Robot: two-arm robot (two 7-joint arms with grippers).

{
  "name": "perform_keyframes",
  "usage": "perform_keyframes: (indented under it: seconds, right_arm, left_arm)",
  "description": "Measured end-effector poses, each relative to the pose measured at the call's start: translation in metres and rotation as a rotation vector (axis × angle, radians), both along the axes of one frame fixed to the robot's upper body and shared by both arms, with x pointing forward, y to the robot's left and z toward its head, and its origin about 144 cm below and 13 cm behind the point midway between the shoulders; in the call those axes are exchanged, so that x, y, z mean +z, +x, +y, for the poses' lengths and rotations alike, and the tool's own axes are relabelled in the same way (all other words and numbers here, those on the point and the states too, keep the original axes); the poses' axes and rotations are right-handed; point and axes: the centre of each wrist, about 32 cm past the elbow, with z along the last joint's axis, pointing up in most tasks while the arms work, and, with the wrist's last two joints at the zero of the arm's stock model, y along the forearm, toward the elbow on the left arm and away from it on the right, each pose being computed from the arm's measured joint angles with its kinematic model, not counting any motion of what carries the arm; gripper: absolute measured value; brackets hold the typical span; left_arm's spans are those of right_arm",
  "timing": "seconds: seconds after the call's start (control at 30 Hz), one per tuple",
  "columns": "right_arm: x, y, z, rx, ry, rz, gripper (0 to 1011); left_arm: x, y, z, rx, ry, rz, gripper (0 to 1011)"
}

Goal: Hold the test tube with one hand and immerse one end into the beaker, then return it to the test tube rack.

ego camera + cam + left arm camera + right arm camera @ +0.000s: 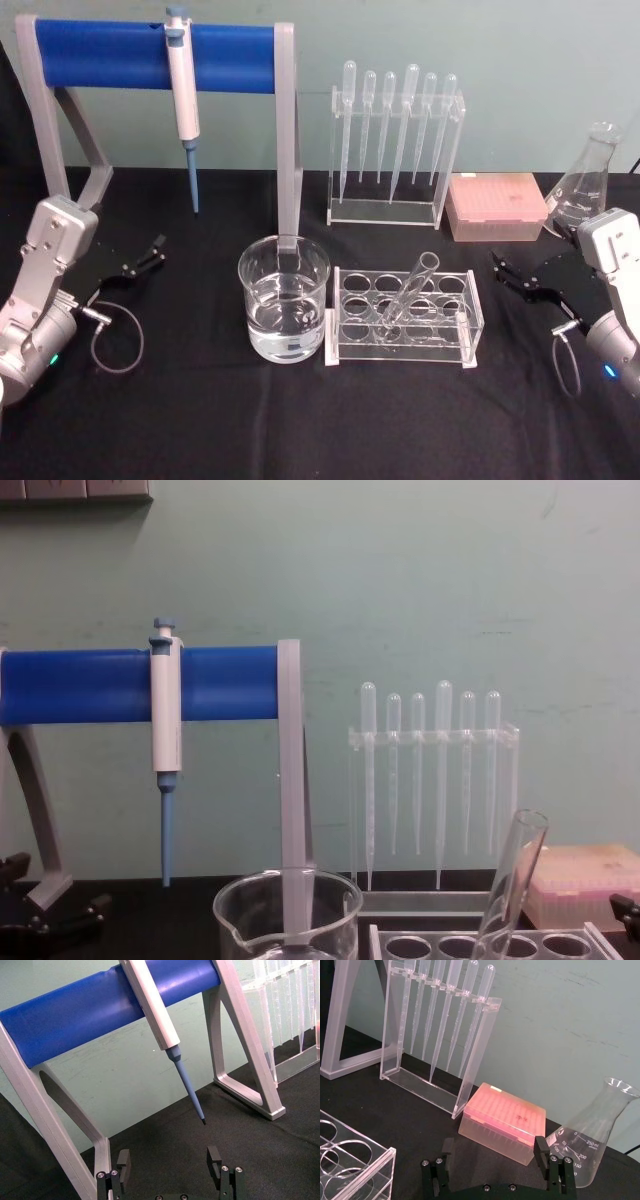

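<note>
My left gripper (153, 253) sits open and empty at the left of the table (200, 420), and my right gripper (503, 270) sits open and empty at the right. The test tube (410, 292) leans tilted in the rack (472, 325), just beside the beaker (250, 300).

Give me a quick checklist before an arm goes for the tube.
1. Tube in the rack, leaning, rim free above it: ok.
2. Right gripper open, empty, right of the rack: ok.
3. Left gripper open, empty, off to the beaker's left: ok.
4. Beaker upright, holding liquid, just left of the rack: ok.
5. Tube empty inside: cannot tell.
</note>
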Motion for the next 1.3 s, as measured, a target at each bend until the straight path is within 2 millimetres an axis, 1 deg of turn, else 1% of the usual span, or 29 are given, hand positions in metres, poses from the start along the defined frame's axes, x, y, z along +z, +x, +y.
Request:
perform_keyframes:
  seconds: [1.3]
  right_arm:
    - [0.0000, 0.0000, 0.0000, 0.000, 0.000, 0.000, 1002]
  left_arm:
    - [0.0000, 0.0000, 0.0000, 0.000, 0.000, 0.000, 1000]
